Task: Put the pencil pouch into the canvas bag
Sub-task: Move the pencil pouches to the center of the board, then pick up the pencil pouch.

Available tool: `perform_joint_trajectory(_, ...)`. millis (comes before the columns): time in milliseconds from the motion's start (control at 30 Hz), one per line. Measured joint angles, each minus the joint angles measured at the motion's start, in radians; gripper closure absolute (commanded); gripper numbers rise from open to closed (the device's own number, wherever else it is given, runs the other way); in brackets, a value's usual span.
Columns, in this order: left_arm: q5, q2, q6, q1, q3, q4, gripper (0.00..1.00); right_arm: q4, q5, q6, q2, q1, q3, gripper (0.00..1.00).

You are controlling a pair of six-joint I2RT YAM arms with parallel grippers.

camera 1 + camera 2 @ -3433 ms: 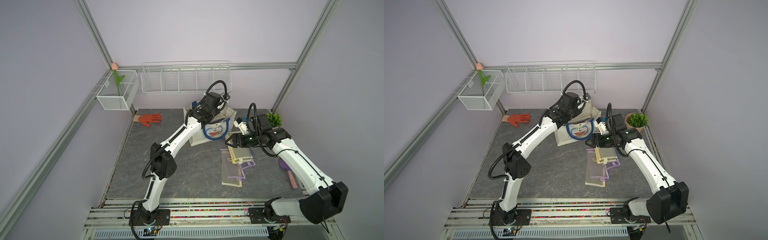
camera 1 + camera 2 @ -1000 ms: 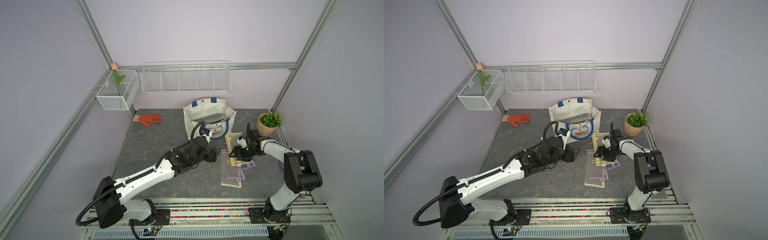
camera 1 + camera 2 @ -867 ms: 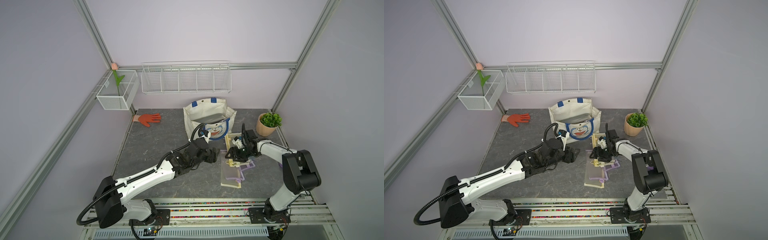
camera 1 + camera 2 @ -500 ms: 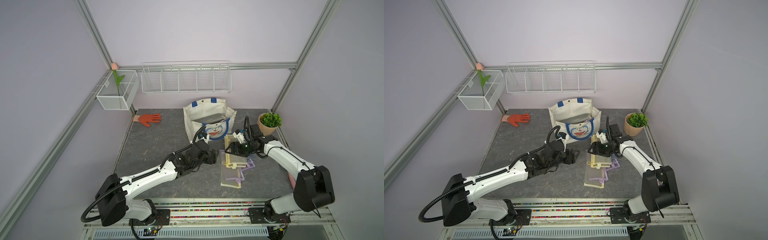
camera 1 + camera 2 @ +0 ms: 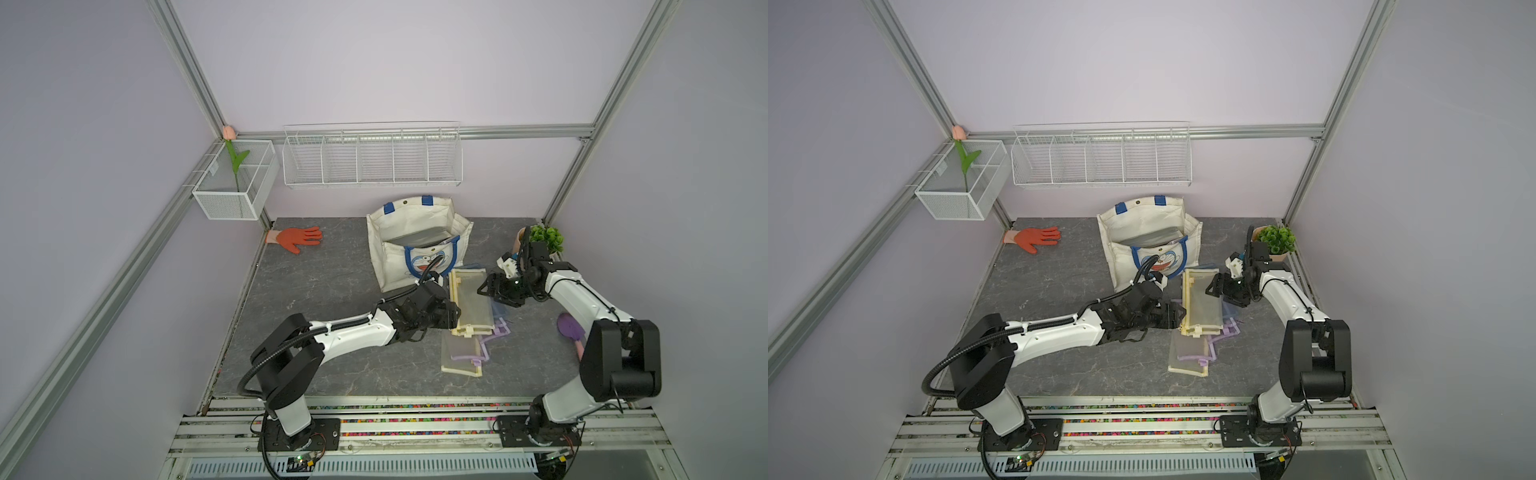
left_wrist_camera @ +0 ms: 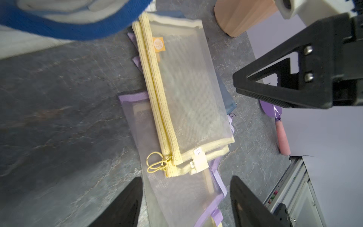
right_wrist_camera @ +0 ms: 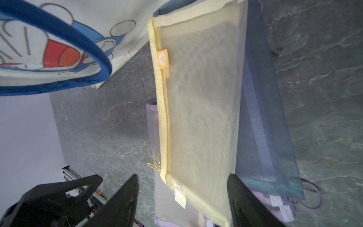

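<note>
Yellow mesh pouch [image 5: 471, 299] lies flat on a pile of pouches [image 5: 461, 357] beside the bag [image 5: 388, 257], outside it; left gripper [image 5: 454, 318] and right gripper [image 5: 483, 288] flank it, jaws apart, gripping nothing

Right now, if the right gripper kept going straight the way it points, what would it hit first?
Probably the uppermost yellow mesh pouch: the open right gripper frames it in the wrist view, though the gap to it is unclear.
</note>
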Motion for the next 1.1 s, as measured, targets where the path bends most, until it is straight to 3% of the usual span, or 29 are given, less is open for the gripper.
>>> perform_joint_trajectory(467, 0.068, 0.249, -0.079, 0.038, 0.084, 0.128, 0.37, 0.028, 0.015, -0.009, 0.063, -0.017, -0.016, 0.29)
perform_joint_trajectory(733, 0.098, 0.312, -0.082, 0.040, 0.156, 0.154, 0.48, 0.051, -0.015, -0.017, 0.102, -0.016, -0.038, 0.36)
perform_joint_trajectory(900, 0.113, 0.327, -0.082, 0.041, 0.164, 0.155, 0.50, 0.055, -0.024, -0.016, 0.101, 0.001, -0.039, 0.44)
perform_joint_trajectory(1100, 0.125, 0.328, -0.082, 0.040, 0.166, 0.155, 0.51, 0.048, -0.012, -0.017, 0.070, 0.035, -0.041, 0.47)
